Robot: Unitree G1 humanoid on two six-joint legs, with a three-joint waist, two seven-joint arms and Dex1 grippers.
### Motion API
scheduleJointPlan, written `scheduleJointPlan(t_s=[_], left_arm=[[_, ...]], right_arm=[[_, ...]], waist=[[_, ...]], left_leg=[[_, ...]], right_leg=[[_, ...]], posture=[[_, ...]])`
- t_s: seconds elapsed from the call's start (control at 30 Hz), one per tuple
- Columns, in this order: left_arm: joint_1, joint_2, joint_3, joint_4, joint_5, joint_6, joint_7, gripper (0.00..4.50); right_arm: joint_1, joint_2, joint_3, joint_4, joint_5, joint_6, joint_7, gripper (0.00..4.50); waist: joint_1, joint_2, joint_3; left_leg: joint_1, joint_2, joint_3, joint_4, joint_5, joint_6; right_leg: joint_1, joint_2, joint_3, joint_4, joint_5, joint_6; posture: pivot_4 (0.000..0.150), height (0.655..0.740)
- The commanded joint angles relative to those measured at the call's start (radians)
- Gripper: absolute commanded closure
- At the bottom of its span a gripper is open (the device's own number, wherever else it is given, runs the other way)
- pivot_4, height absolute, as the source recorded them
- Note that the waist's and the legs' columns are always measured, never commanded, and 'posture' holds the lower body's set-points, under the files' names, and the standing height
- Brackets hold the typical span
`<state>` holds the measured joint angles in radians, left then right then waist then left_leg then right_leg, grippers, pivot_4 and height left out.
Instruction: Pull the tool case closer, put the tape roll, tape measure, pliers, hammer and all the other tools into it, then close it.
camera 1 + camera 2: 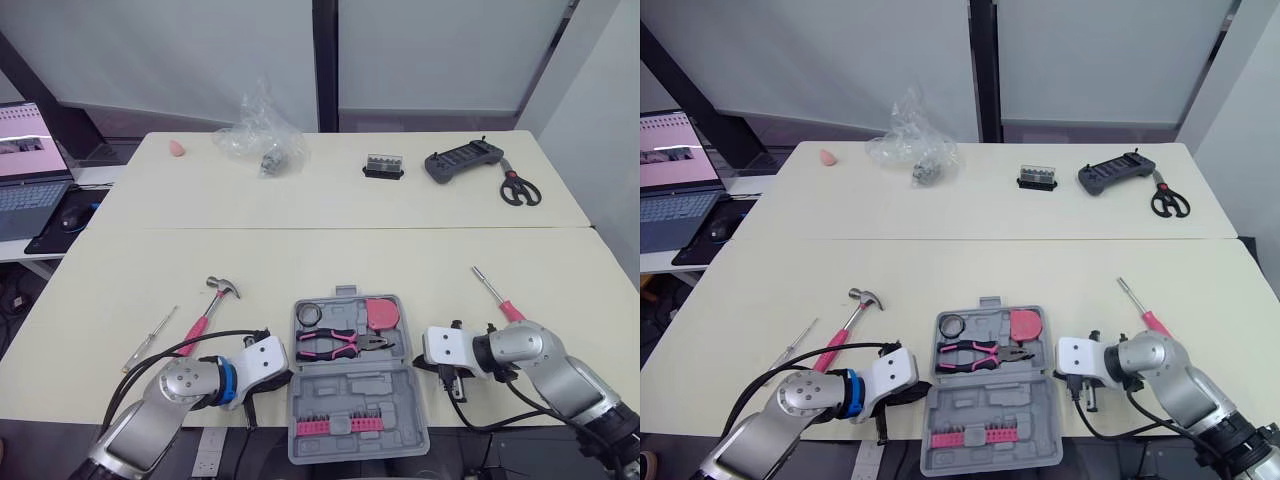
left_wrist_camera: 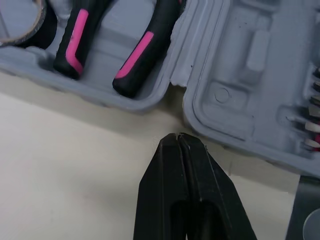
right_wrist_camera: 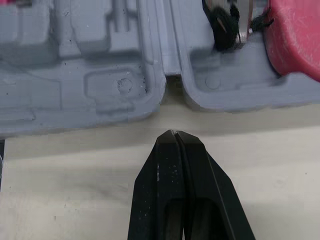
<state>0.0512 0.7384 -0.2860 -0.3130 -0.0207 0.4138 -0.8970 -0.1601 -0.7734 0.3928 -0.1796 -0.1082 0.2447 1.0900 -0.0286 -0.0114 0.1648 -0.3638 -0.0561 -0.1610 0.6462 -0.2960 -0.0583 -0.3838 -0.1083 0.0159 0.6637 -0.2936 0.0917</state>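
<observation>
The grey tool case [image 1: 352,392] lies open at the lower centre of the frame on the cream worktop [image 1: 400,250], flanked by the left pincer [image 2: 177,137] and right pincer [image 3: 174,134], both closed and empty just beside its sides. The hammer [image 1: 210,307] lies outside at lower left; pliers [image 1: 340,343], tape measure [image 1: 381,312] and tape roll [image 1: 307,315] sit in the case's upper half.
</observation>
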Motion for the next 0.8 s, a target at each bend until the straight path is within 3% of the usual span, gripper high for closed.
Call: scheduleJointPlan(t_s=[0.03,0.4,0.8], left_arm=[[-0.021,-0.040,-0.047,-0.011,-0.010,0.027,-0.007,4.50],[-0.139,-0.135,-0.048,0.056,0.010,0.027,0.028,4.50],[-0.309,-0.181,-0.044,0.243,0.055,-0.068,0.019,4.50]], right_arm=[[-0.009,0.015,0.013,-0.043,-0.007,0.018,-0.001,4.48],[-0.042,0.046,-0.005,-0.074,-0.009,0.067,-0.019,4.48],[-0.158,0.121,-0.012,0.066,-0.032,0.049,-0.074,4.48]], waist=[[0.000,0.000,0.000],[0.007,0.000,-0.001],[0.000,0.000,-0.001]], left_leg=[[0.000,0.000,0.000,0.000,0.000,0.000],[0.001,-0.001,-0.001,0.001,0.000,0.000],[0.000,-0.001,-0.001,0.001,0.003,-0.006]], right_leg=[[0.000,0.000,0.000,0.000,0.000,0.000],[0.003,0.000,-0.001,-0.001,0.000,0.001],[0.000,0.000,0.000,0.000,0.001,0.001]], posture=[[0.150,0.7400],[0.150,0.7400],[0.150,0.7400]])
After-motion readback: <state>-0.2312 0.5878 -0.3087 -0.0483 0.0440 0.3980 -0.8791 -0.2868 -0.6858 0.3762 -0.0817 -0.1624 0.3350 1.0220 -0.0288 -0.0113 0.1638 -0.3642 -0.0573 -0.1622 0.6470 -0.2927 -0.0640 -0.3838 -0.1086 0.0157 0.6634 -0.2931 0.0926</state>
